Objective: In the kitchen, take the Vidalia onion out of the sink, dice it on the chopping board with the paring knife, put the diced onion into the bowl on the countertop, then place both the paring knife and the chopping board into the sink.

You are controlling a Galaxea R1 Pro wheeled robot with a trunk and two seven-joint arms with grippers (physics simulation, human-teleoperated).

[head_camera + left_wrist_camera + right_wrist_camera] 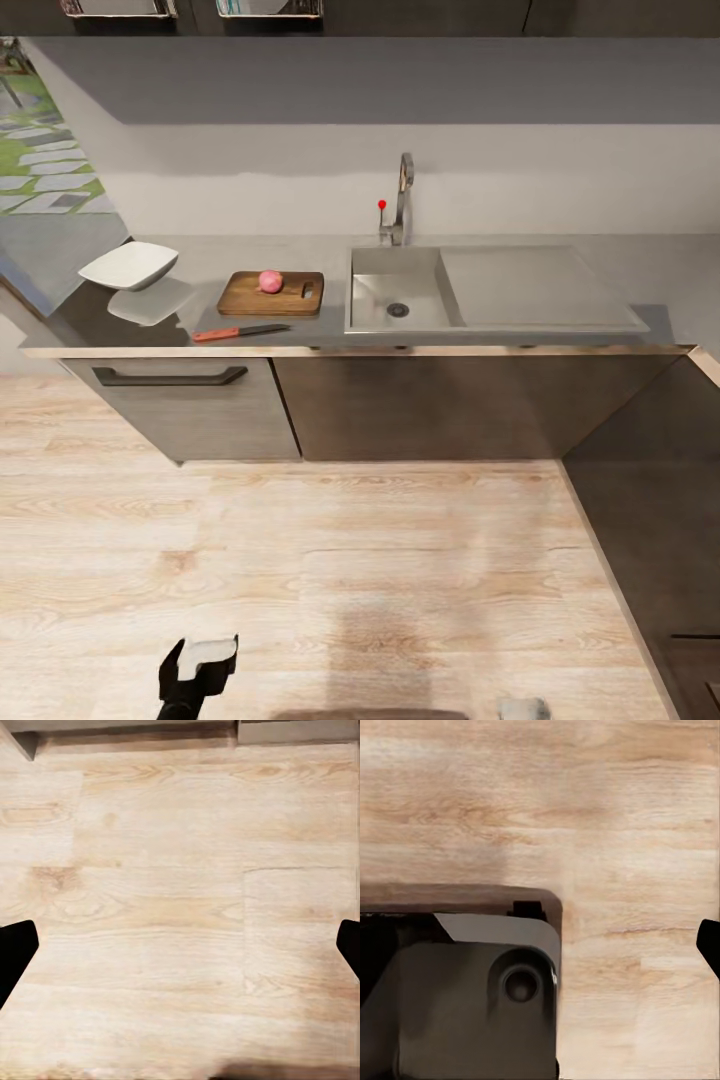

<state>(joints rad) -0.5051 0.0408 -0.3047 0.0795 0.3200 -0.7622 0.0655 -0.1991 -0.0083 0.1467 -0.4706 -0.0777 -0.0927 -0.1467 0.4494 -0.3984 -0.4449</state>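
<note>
A pink Vidalia onion (pixel 270 281) rests on the brown chopping board (pixel 245 297), which lies on the grey countertop (pixel 200 262) just left of the sink (pixel 395 262). The basin holds nothing I can see. The red-handled paring knife (pixel 240 331) lies in front of the board near the counter's edge. Further left stands the white bowl (pixel 130 266). Both grippers hang low over the wooden floor, far from the counter: my left gripper (pixel 200 665) (pixel 180 952) is open and holds nothing, and my right gripper (pixel 524 709) shows one fingertip (pixel 709 945) at the frame's edge, also spread open.
Dark cabinets with a drawer handle (pixel 170 377) run under the counter. A second dark cabinet run (pixel 660 500) comes forward along the right. Light wooden floor (pixel 330 560) lies between me and the counter. The steel tap (pixel 402 200) rises behind the basin. My base (pixel 472 990) sits below the right arm.
</note>
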